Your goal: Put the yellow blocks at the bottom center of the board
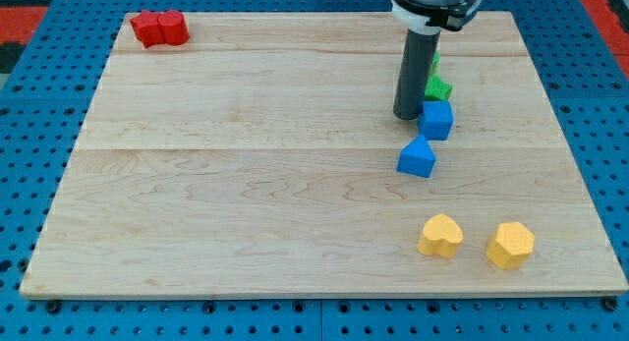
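Note:
Two yellow blocks lie near the view's bottom right of the wooden board (246, 184): a yellow heart-shaped block (439, 236) and, to its right, a yellow hexagonal block (510, 245), a small gap apart. My tip (407, 116) stands in the upper right part of the board, well above the yellow blocks. It is just left of a blue cube (436, 119) and looks to touch it or nearly so. A second blue block (417, 157), wedge-like, lies just below my tip.
Two green blocks (437, 86) sit behind the rod, partly hidden, just above the blue cube. Two red blocks (159, 28) sit together at the view's top left corner. A blue pegboard (39, 135) surrounds the board.

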Robot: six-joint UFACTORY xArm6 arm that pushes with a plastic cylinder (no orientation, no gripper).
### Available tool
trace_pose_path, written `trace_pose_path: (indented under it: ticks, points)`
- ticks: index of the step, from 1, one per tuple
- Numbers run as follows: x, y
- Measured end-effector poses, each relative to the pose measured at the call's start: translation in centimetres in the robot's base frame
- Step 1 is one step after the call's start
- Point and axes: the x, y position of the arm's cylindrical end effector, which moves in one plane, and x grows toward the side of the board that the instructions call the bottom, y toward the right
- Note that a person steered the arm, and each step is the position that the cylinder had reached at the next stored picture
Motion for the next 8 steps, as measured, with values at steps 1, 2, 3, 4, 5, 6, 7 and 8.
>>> trace_pose_path:
  ticks: [1, 2, 3, 4, 5, 6, 7, 8]
  points:
    - [0.6, -5.8]
    - [7.4, -10.4]
    - [16.7, -11.4]
    - [22.7, -10.0]
    - [22.7, -7.5]
    - [22.5, -1.2]
    - [22.5, 6.3]
    - [22.4, 12.5]
